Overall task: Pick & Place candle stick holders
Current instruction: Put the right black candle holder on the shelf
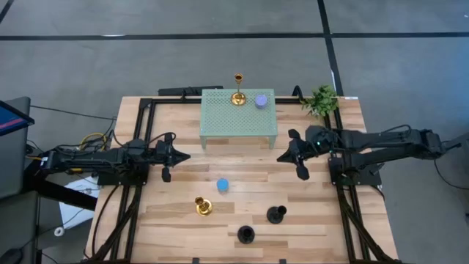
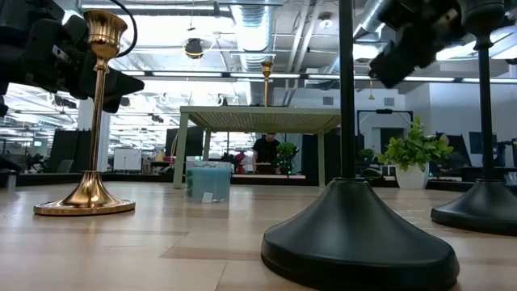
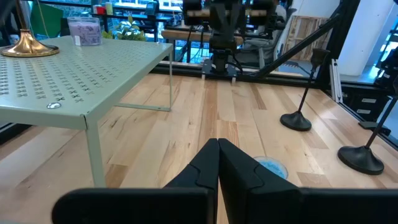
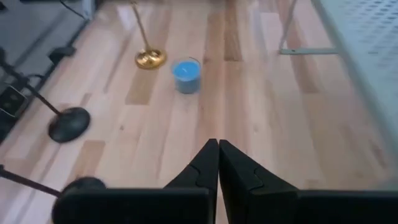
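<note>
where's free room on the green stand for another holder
The stand is bare across its left and front. Its back edge is crowded by the gold holder and purple holder. Above the table, both grippers' shut jaws flank the stand's front.

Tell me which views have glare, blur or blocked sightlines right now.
Low view: the nearest black holder fills the foreground, its stem crossing the frame; bright ceiling lights backlight the gold holder. Right wrist view: soft overall, the blue cylinder slightly blurred. Left wrist view: daylight washes out the far right. High view: even light, the gold holder glints on the wood.
</note>
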